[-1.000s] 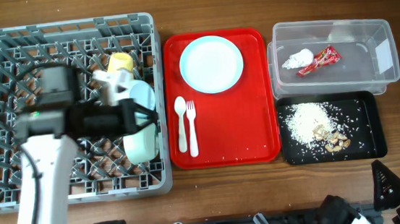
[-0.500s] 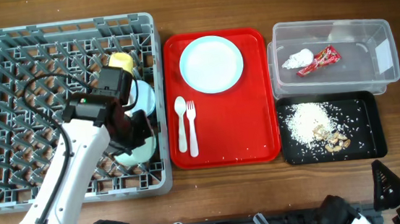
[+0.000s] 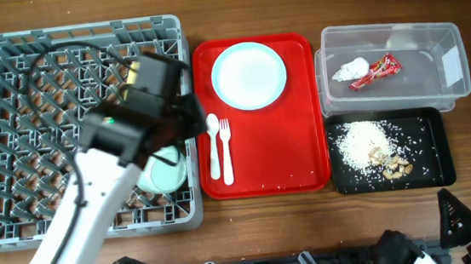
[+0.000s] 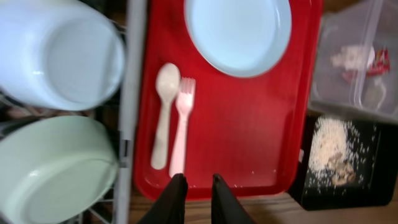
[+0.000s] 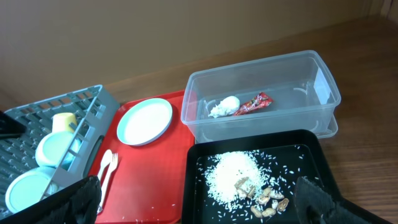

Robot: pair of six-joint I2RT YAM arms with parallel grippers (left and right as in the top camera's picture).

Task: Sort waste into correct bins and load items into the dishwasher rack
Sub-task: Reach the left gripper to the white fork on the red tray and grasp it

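Lying just beyond the left jaws (narrowly parted): fork (image 4: 181,130) and spoon (image 4: 163,121).

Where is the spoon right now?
In the overhead view, the spoon lies at the left of the red tray, beside the fork, below the plate.

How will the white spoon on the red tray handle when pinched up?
Probably very light and fairly stiff: the spoon looks like thin white plastic. It lies flat on the smooth red tray, so it may skate away when nudged. The fork lies right beside it, so a wide pinch could catch both.
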